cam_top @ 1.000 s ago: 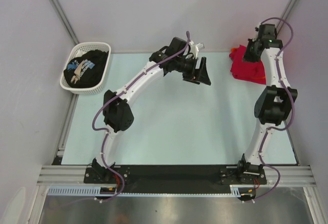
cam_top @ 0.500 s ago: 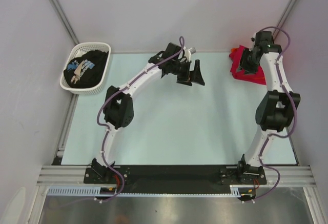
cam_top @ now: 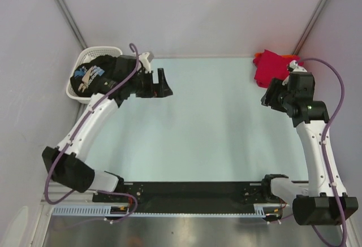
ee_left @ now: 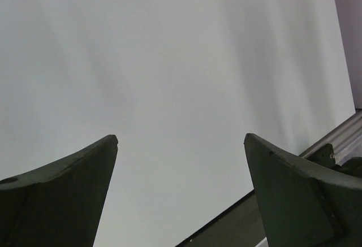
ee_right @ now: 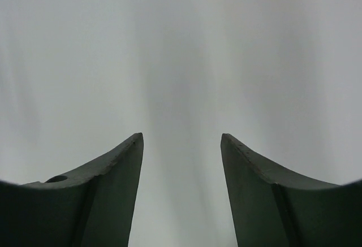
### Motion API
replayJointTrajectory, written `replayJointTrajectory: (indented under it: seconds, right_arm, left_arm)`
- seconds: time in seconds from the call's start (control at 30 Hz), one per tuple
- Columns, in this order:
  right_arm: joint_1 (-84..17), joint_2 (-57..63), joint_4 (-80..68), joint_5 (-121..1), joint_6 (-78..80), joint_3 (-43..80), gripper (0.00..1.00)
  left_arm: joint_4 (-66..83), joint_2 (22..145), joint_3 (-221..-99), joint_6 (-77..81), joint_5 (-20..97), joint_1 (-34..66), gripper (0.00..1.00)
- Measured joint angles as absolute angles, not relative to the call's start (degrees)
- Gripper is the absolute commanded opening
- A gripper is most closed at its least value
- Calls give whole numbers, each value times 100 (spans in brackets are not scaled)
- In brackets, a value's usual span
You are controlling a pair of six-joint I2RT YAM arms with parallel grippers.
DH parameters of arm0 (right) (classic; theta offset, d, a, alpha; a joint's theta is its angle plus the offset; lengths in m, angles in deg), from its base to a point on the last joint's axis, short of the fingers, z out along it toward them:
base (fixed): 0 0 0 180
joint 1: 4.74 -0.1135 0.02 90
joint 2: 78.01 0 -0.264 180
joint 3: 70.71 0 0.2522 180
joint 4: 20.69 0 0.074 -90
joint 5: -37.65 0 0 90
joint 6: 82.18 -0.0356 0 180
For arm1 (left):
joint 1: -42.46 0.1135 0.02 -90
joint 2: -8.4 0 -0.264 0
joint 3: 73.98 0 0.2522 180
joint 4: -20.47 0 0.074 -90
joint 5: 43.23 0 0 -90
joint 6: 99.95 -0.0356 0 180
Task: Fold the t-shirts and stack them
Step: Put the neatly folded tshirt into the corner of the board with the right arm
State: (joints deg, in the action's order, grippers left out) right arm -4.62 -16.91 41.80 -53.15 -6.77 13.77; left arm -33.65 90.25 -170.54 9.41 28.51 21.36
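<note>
A folded crimson-red t-shirt (cam_top: 269, 69) lies in the table's back right corner, with a sliver of orange t-shirt (cam_top: 292, 61) showing at its back edge. A black t-shirt with pale print (cam_top: 94, 74) is bundled in the white basket (cam_top: 105, 50) at back left. My left gripper (cam_top: 166, 84) hovers just right of the basket, pointing right. In its wrist view the left gripper (ee_left: 180, 138) is wide open and holds nothing. My right gripper (cam_top: 267, 95) sits just in front of the red t-shirt, apart from it. In its wrist view the right gripper (ee_right: 181, 135) is open over bare surface.
The pale green table top (cam_top: 215, 128) runs between grey walls, with slanted frame posts (cam_top: 64, 9) at the back corners. A black mounting rail (cam_top: 192, 189) carrying both arm bases crosses the near edge.
My right gripper has opened and drawn back toward the near side. The left arm has swung from the back middle leftward to beside the basket.
</note>
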Motion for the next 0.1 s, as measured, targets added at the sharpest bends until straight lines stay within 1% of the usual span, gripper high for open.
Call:
replayJointTrajectory:
  seconds: [0.1]
  right_arm:
    - [-545,-1518,4161,-5256,-716,1377,68]
  left_arm:
    - [-3413,8625,-16643,873,2901,2243,99]
